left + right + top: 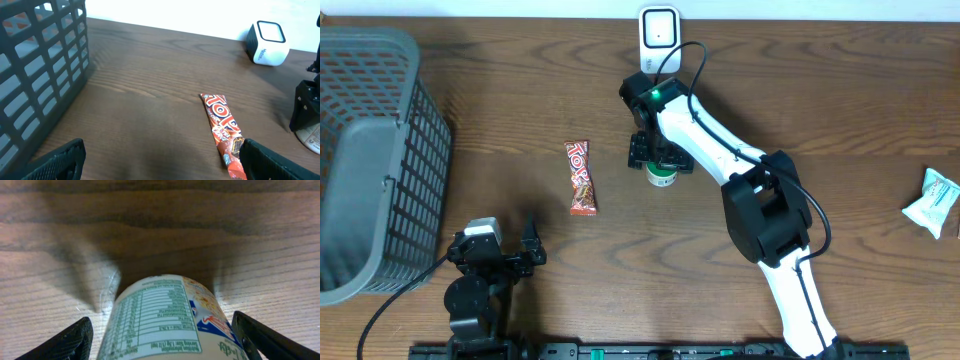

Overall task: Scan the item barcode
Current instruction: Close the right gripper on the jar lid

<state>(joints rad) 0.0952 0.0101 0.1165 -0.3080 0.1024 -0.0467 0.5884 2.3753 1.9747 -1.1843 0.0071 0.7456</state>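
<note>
The item is a small white cup (662, 178) with a green top and a printed nutrition label (155, 315), standing on the wooden table at the centre. My right gripper (660, 160) hangs over it, open; its fingers (75, 340) flank the cup with a gap on each side. No barcode shows on the visible face. The white scanner (659, 30) stands at the table's back edge, just behind the right arm, also in the left wrist view (267, 42). My left gripper (500, 250) rests open and empty at the front left.
A red candy bar (582, 177) lies left of the cup, close to the left gripper's right finger (270, 162). A dark mesh basket (370, 150) fills the left side. A white packet (932, 203) lies at the far right.
</note>
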